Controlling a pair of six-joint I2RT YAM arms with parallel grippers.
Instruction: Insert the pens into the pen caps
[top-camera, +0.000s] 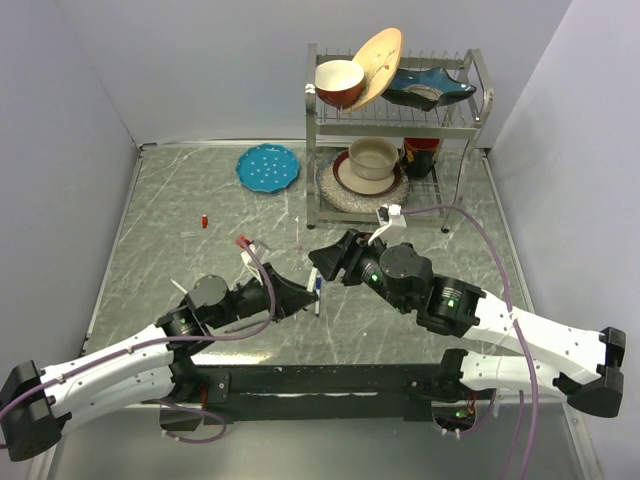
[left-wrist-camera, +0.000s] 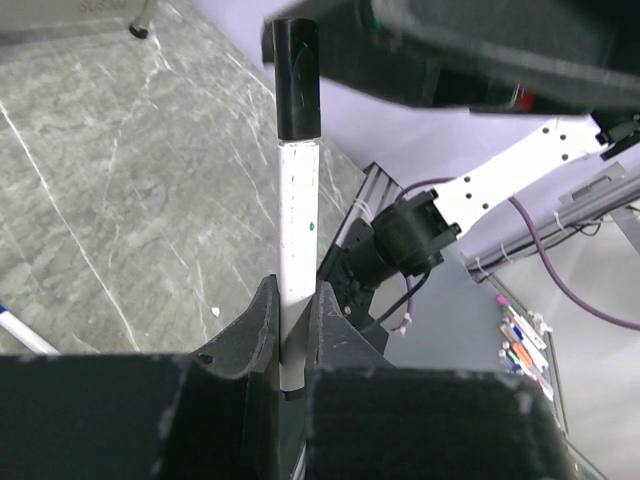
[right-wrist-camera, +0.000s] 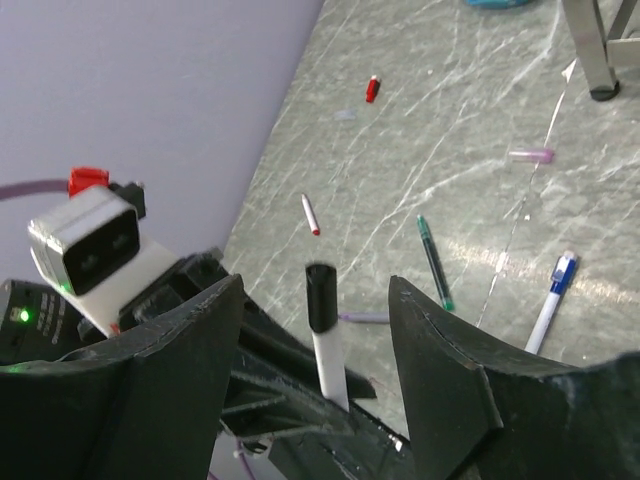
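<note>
The left end effector (left-wrist-camera: 290, 335) pinches the white barrel of the black pen (left-wrist-camera: 296, 230), holding it upright with the black cap (left-wrist-camera: 297, 80) on top. The right end effector (right-wrist-camera: 315, 287) stands spread either side of that cap (clear of it). On the table (right-wrist-camera: 450, 150) lie the green pen (right-wrist-camera: 433, 262), the blue pen (right-wrist-camera: 552, 300) and the red cap (right-wrist-camera: 372, 88)

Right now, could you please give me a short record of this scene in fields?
Left claw: shut on upright white-barrelled marker pen
Pen top: short black plastic cap, on
Right claw: open, fingers flanking that cap, not touching
Lying loose: small red cap; red-tipped white pen; dark green pen; blue-ended white pen
</note>
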